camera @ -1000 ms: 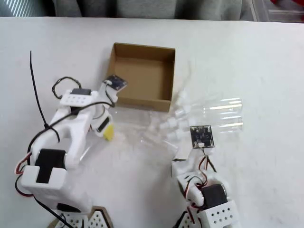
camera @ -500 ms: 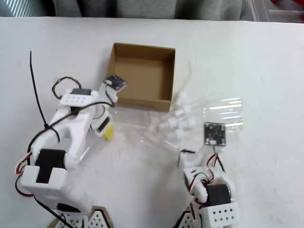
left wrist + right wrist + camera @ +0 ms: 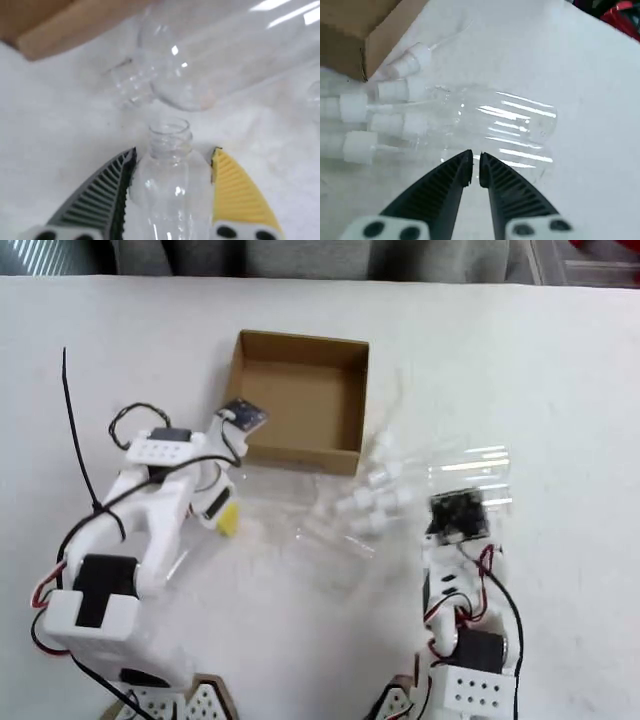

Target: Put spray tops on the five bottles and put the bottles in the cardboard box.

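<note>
Now, bottle [image 3: 169,197] in left end effector [image 3: 173,151] — uncapped

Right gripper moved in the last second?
Yes: in the high view the right gripper has swung rightward, farther from the cardboard box.

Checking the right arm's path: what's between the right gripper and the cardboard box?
Right wrist view: white spray tops lie between the right gripper and the cardboard box.

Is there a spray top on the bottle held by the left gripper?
No, the bottle in the left gripper shows a bare, open threaded neck.
</note>
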Robot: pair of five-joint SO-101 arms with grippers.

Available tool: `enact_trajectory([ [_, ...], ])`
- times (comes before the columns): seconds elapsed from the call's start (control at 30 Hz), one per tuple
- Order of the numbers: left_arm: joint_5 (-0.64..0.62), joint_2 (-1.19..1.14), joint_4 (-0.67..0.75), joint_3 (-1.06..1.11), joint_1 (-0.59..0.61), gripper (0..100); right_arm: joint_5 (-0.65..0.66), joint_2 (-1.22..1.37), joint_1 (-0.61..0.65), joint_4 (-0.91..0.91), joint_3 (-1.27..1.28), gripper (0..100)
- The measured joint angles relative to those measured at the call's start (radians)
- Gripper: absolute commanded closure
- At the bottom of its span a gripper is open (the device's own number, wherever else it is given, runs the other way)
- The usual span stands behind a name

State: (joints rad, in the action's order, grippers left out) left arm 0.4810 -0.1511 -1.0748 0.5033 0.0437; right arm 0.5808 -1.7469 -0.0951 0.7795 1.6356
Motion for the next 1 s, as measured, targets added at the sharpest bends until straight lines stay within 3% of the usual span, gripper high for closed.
enact_trajectory([
  [0.1, 0.000, 0.000, 0.000, 0.000, 0.005, 87, 0.132, 0.000, -0.003, 0.066, -0.089, 98.1],
  [0.3, 0.000, 0.000, 0.000, 0.000, 0.006, 87, 0.184, 0.064, 0.121, 0.258, -0.287, 98.1],
  [0.53, 0.000, 0.000, 0.000, 0.000, 0.006, 87, 0.190, 0.457, 0.149, 0.302, -0.566, 97.8],
  [0.67, 0.000, 0.000, 0.000, 0.000, 0.006, 87, 0.218, 0.700, 0.149, 0.302, -0.746, 89.9],
  [0.83, 0.000, 0.000, 0.000, 0.000, 0.006, 87, 0.400, 0.993, 0.163, 0.302, -0.927, 86.1],
  [1.0, 0.000, 0.000, 0.000, 0.000, 0.006, 88, 0.687, 1.277, 0.192, 0.302, -1.071, 86.1],
])
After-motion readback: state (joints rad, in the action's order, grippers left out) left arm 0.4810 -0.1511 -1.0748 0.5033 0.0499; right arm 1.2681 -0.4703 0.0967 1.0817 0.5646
